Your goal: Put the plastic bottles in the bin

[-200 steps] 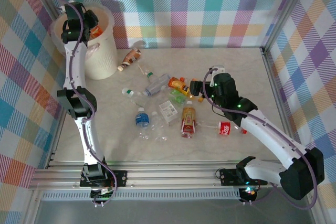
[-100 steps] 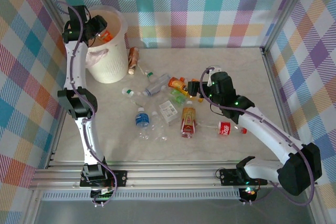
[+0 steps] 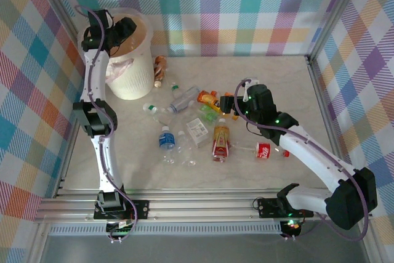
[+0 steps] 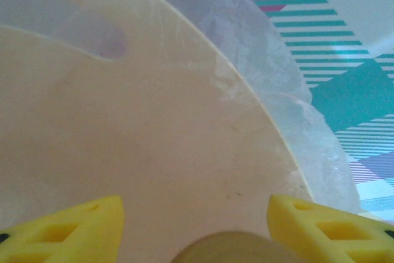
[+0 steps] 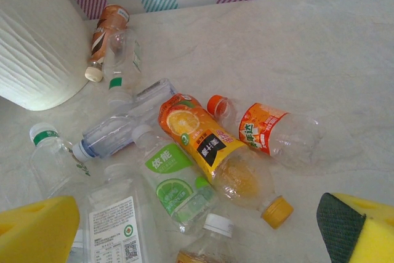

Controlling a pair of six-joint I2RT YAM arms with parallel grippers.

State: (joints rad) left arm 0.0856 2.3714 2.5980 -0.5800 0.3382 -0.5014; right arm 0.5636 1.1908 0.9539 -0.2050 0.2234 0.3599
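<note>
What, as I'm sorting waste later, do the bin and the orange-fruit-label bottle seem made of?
The bin is likely moulded plastic, matte cream with a ribbed wall. Its liner looks like thin translucent film, crinkled. The orange-fruit-label bottle looks like thin clear plastic, glossy and dented, with a printed wrap.

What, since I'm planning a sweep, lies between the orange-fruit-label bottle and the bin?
In the right wrist view, a bluish clear bottle and a green-banded clear bottle lie between them.
</note>
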